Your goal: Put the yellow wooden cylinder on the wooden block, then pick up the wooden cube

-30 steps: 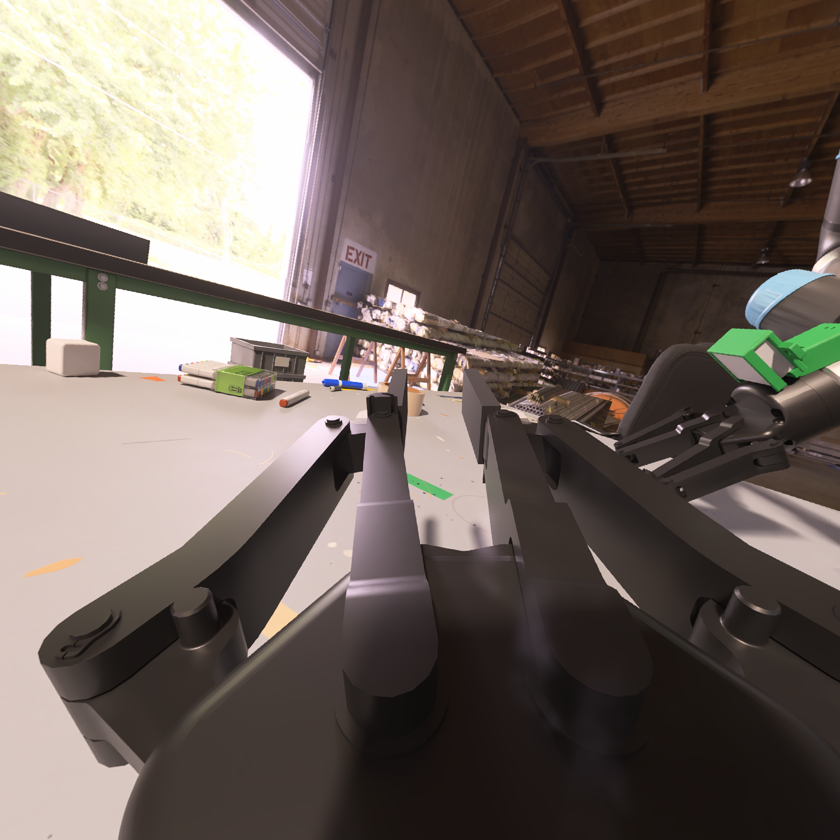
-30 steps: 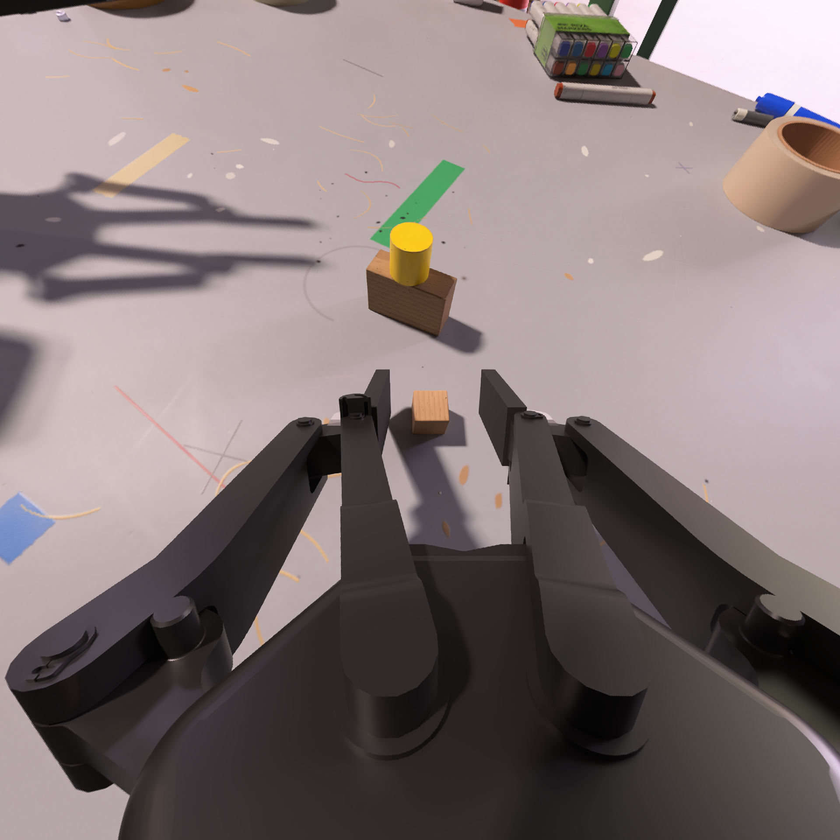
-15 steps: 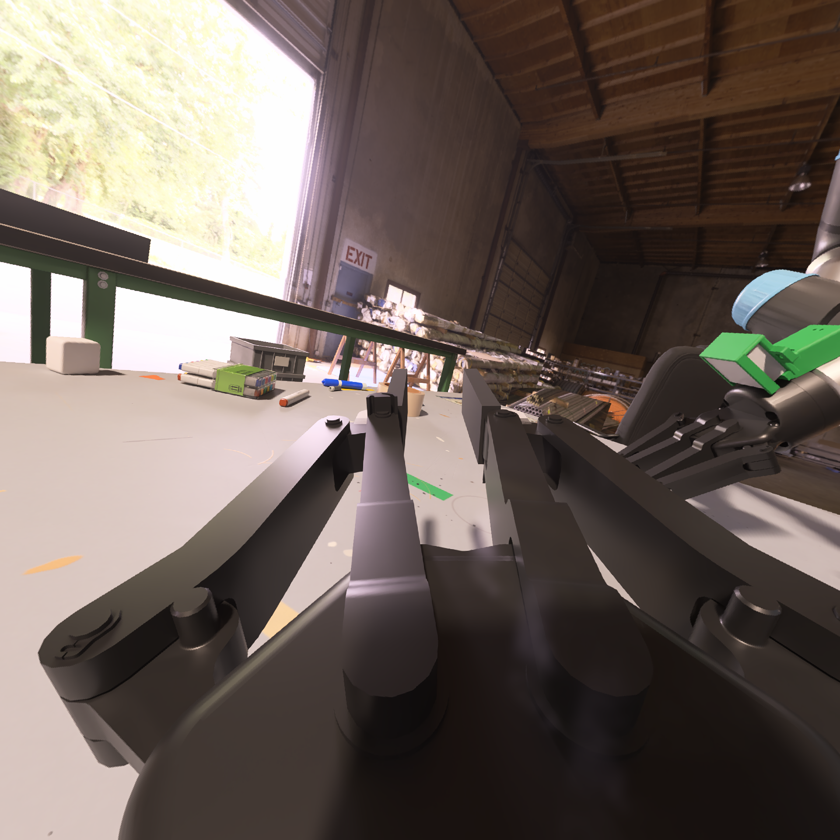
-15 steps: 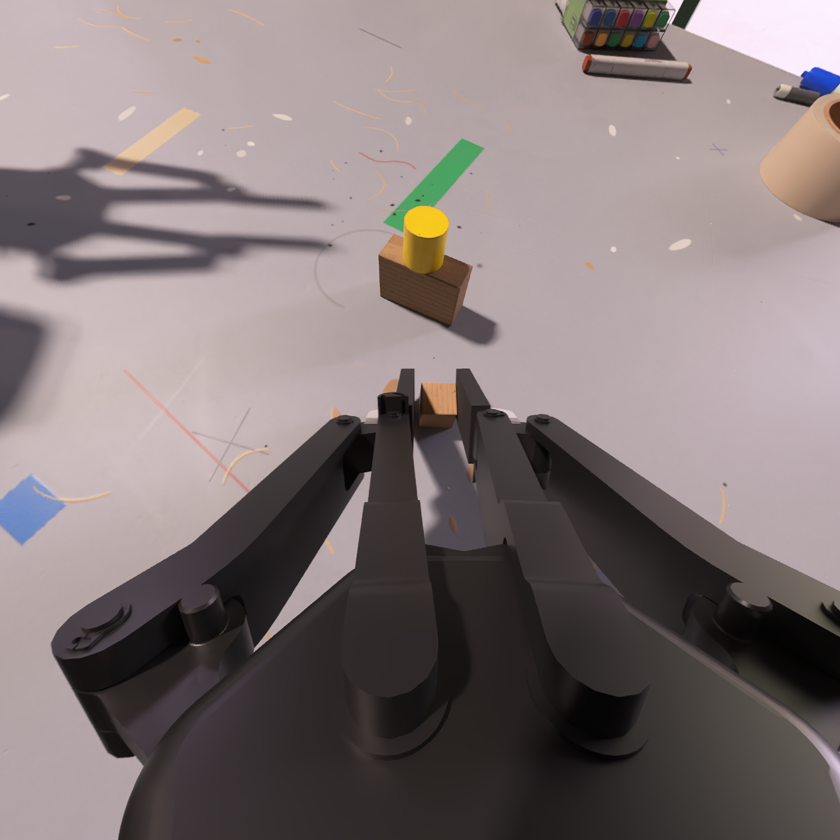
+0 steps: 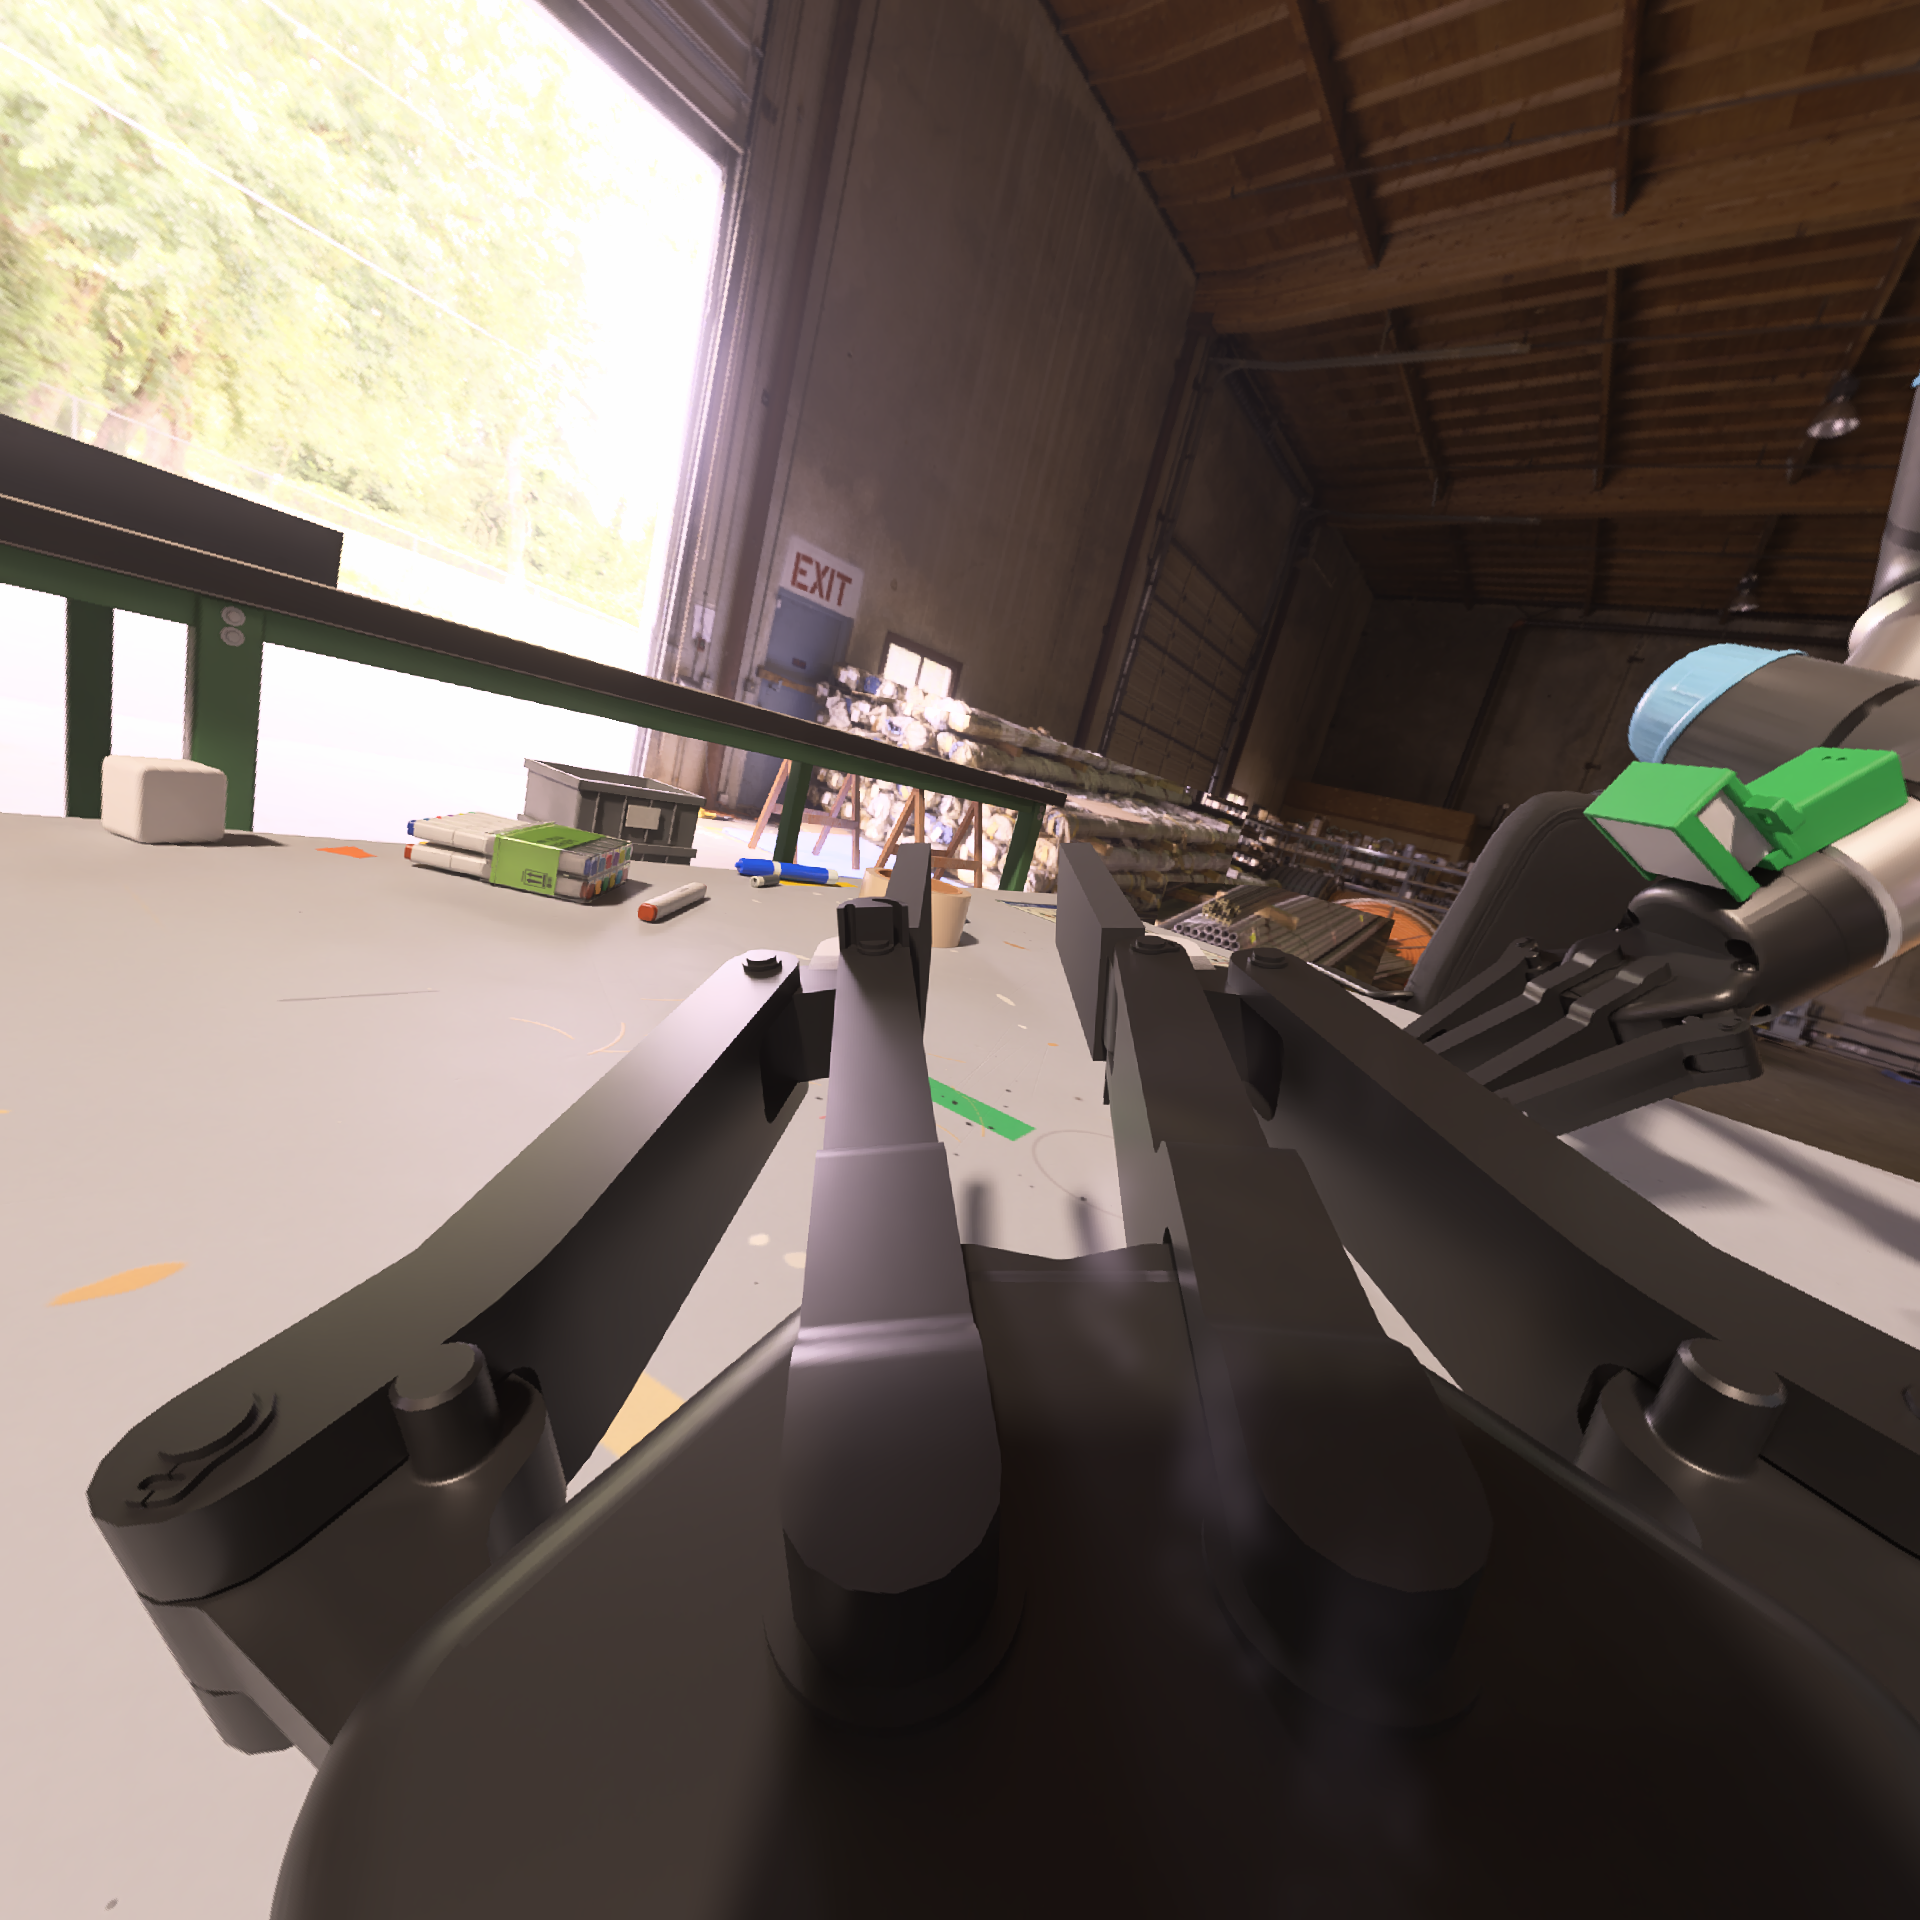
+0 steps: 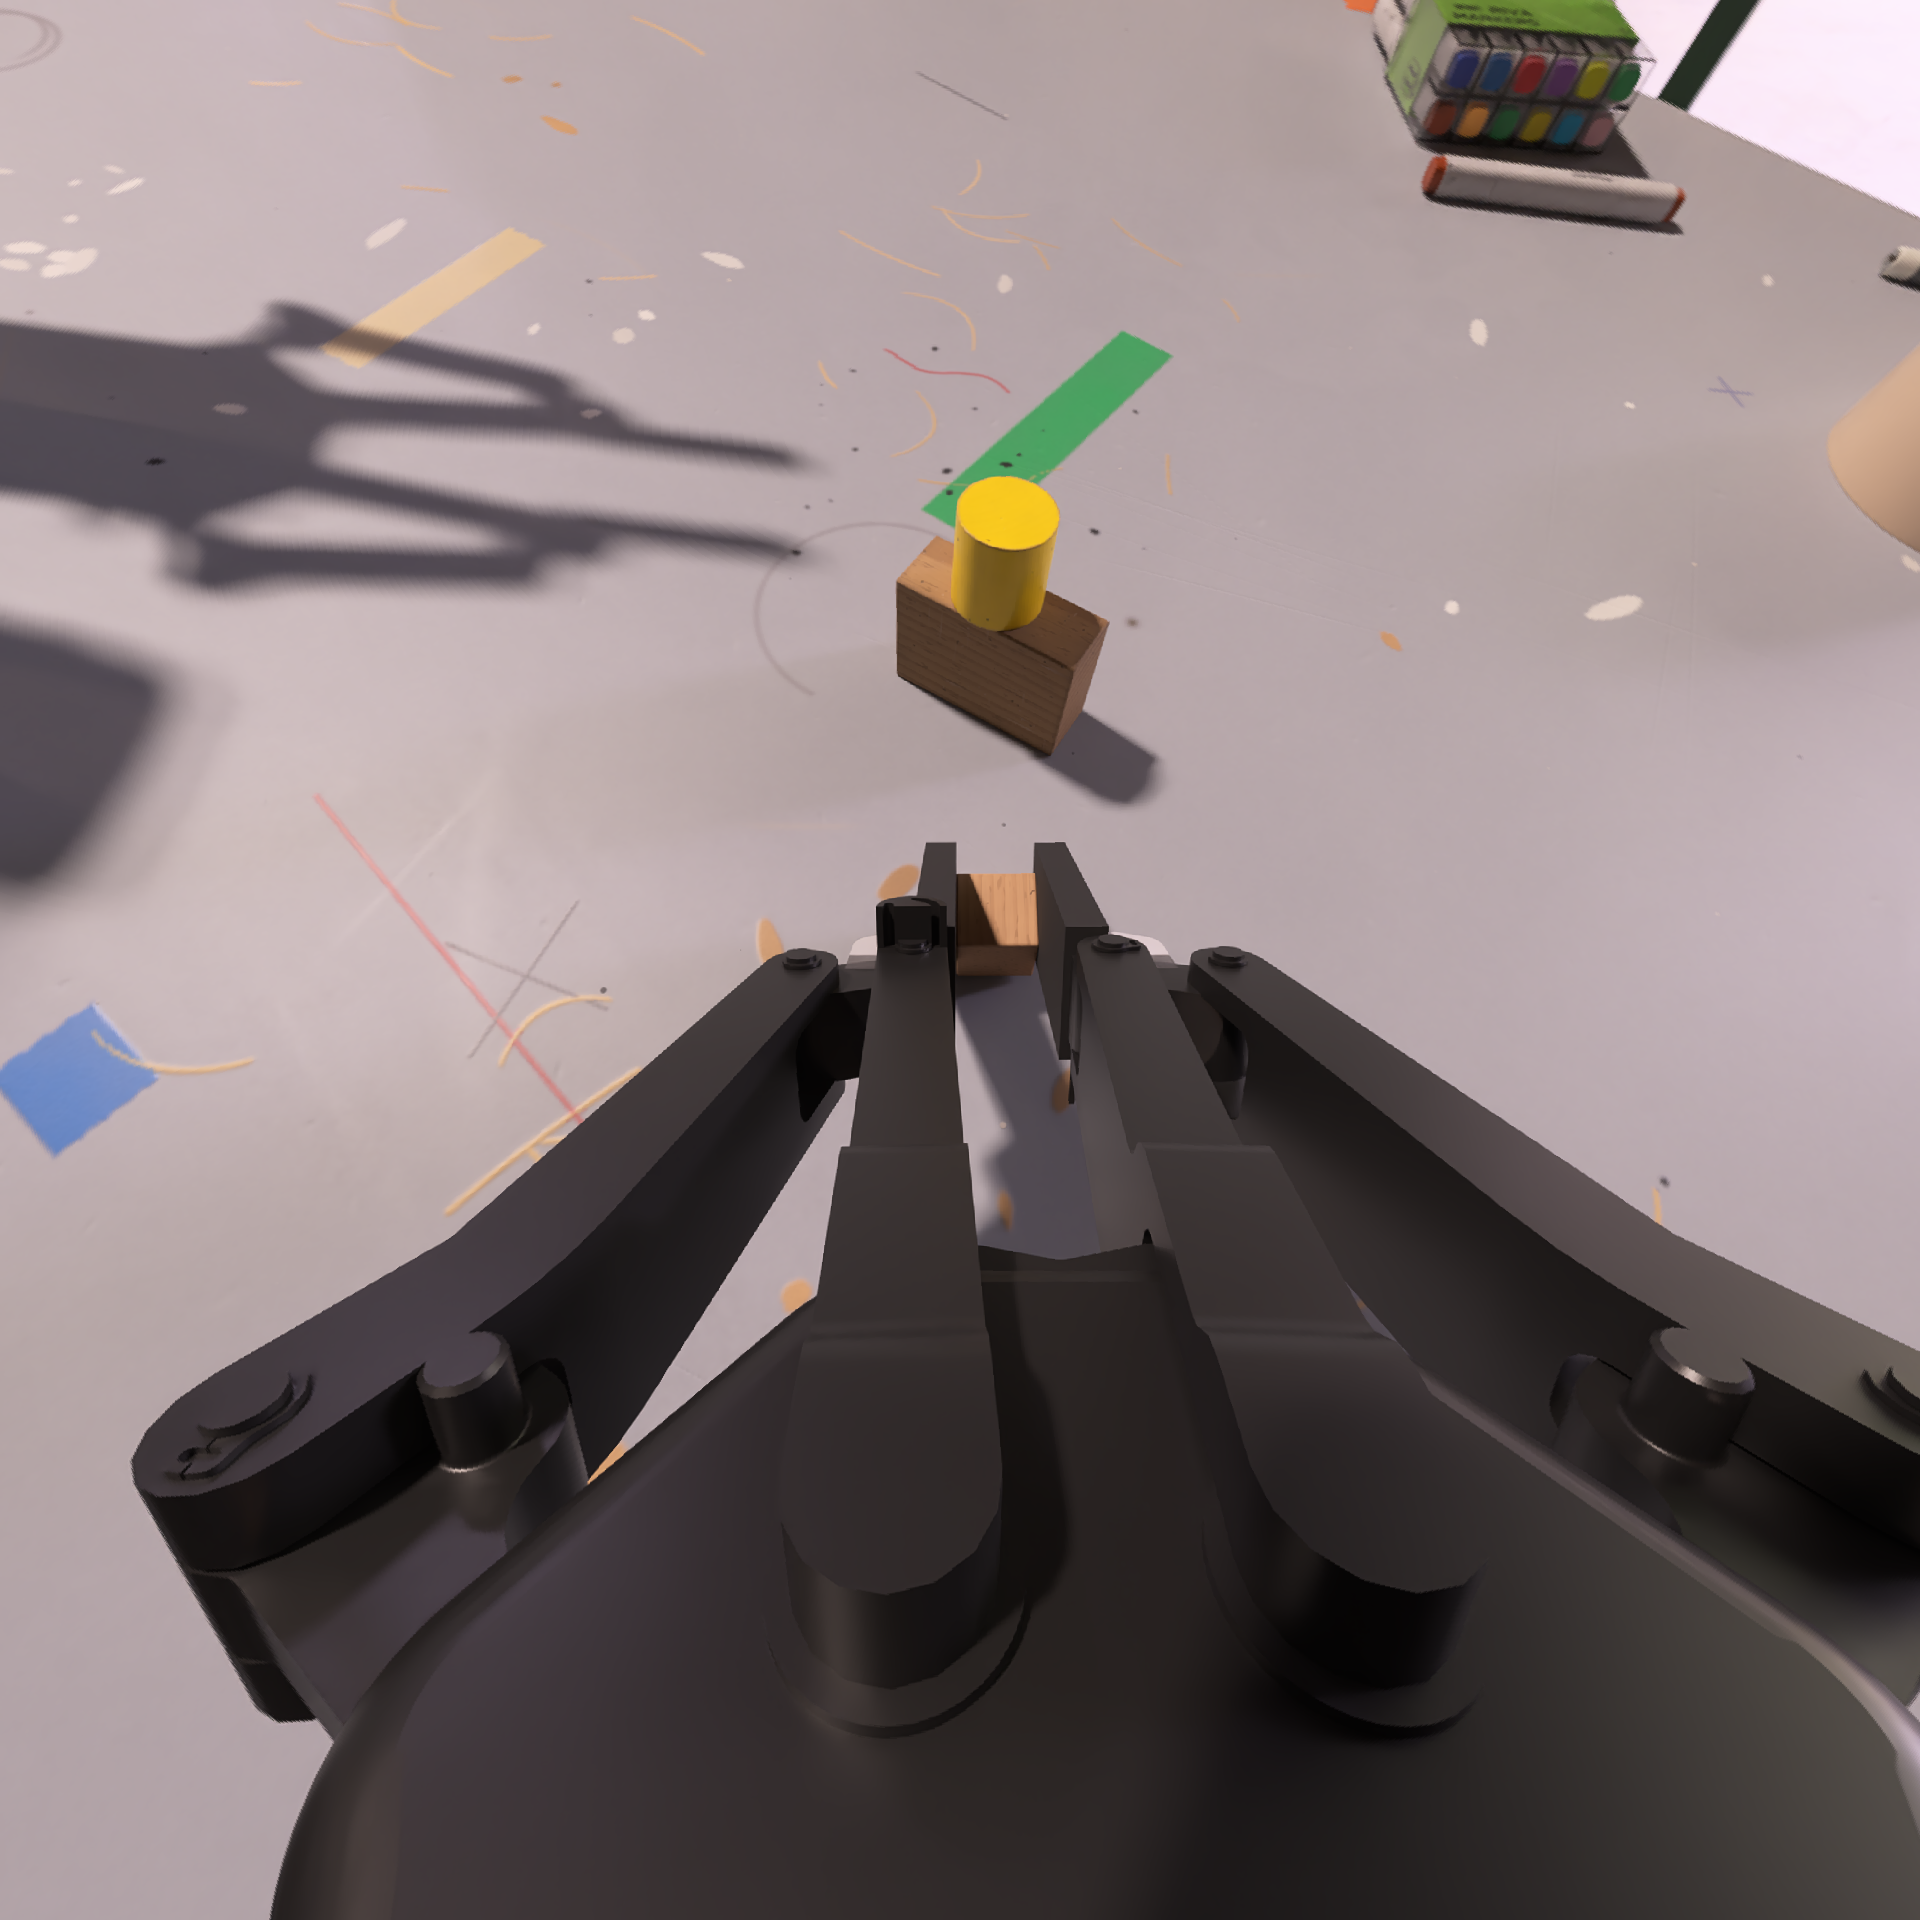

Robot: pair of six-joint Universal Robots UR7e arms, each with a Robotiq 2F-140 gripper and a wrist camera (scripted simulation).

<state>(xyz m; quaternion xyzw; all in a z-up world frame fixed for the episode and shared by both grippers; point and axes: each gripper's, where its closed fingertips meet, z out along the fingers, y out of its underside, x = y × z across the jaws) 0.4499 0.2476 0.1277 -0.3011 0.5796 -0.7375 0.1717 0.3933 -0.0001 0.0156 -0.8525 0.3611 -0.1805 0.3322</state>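
Observation:
In the right wrist view the yellow wooden cylinder (image 6: 1004, 553) stands upright on the brown wooden block (image 6: 995, 665) on the grey table. My right gripper (image 6: 995, 902) is shut on the small light wooden cube (image 6: 995, 921), held between its fingertips in front of the block, still resting on the table. My left gripper (image 5: 992, 914) is open and empty, held above the table away from the block. The right gripper also shows in the left wrist view (image 5: 1579, 1023) at the right; the block, cylinder and cube are hidden there.
A marker box (image 6: 1512, 73) and a loose marker (image 6: 1553, 192) lie at the far right, a tan tape roll (image 6: 1881, 473) at the right edge. The left wrist view shows a white block (image 5: 163, 798), a grey bin (image 5: 611, 808) and green tape (image 5: 980, 1107).
My right gripper moved down onto the wooden cube, closed on it, and has not lifted it yet. The left gripper has not moved.

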